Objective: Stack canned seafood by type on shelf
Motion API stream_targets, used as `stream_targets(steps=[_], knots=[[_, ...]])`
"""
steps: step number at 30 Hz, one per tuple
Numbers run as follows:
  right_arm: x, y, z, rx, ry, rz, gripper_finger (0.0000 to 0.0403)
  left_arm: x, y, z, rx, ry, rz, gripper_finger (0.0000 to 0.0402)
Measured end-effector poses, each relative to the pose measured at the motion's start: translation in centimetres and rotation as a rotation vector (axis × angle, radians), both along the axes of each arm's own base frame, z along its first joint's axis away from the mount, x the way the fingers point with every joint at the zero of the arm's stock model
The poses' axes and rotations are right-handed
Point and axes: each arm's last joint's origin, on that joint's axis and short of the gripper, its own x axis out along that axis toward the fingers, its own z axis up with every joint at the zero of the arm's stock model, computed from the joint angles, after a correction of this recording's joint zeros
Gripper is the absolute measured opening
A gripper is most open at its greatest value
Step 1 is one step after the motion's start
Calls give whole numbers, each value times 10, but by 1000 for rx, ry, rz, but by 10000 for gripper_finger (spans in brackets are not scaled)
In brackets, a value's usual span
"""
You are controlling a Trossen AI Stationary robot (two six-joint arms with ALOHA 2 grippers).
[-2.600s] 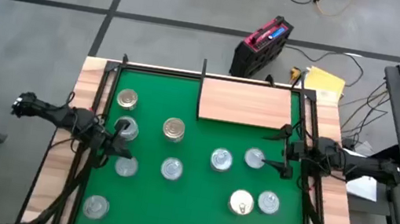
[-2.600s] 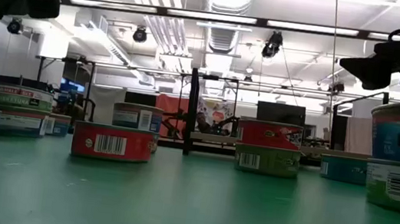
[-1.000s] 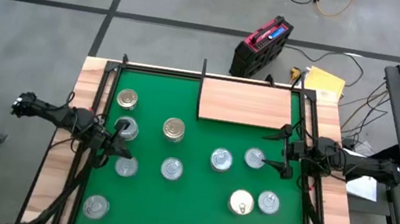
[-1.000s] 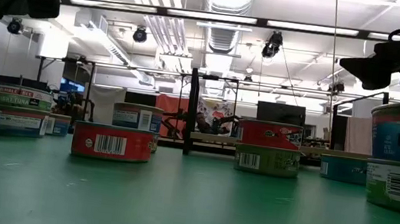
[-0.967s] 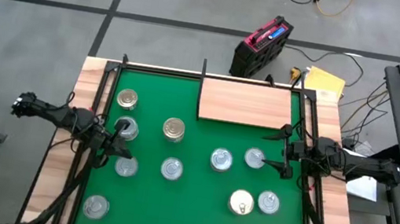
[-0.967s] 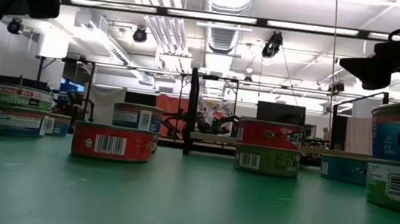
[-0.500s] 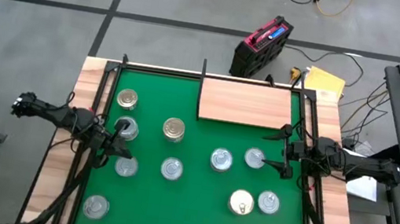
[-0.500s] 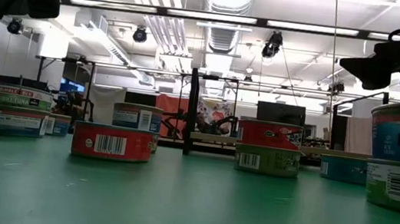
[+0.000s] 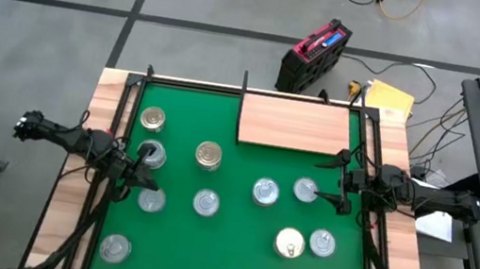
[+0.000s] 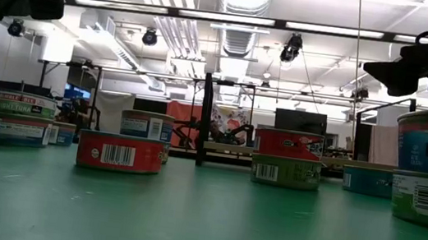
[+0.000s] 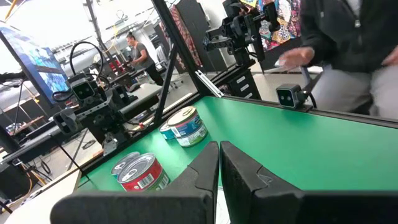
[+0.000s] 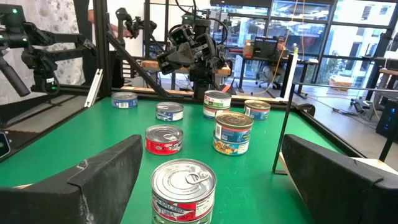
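Overhead, we see silvery round tins (image 9: 265, 192) scattered on the green mat (image 9: 231, 257), the pale wooden shelf board (image 9: 296, 126) bare at one o'clock. Our left gripper (image 9: 144, 176) at nine o'clock is closed, empty; our right gripper (image 9: 340, 179) at three o'clock gapes wide, holding nothing.

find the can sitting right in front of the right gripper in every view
High view: the can lies on the right half of the table, just ahead of the open right gripper.
Right wrist view: it is the nearest can, between that gripper's two fingers.
Low view: cannot tell which can it is.
Left wrist view: cannot pick it out.
Shared landmark: the green mat, seen in all four views.
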Motion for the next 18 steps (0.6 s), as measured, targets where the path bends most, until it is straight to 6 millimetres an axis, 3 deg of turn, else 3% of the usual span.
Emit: stream_targets(steps=[18], knots=[[0, 0, 0, 32, 1, 1, 377, 0, 0, 1, 0, -15, -1, 0]])
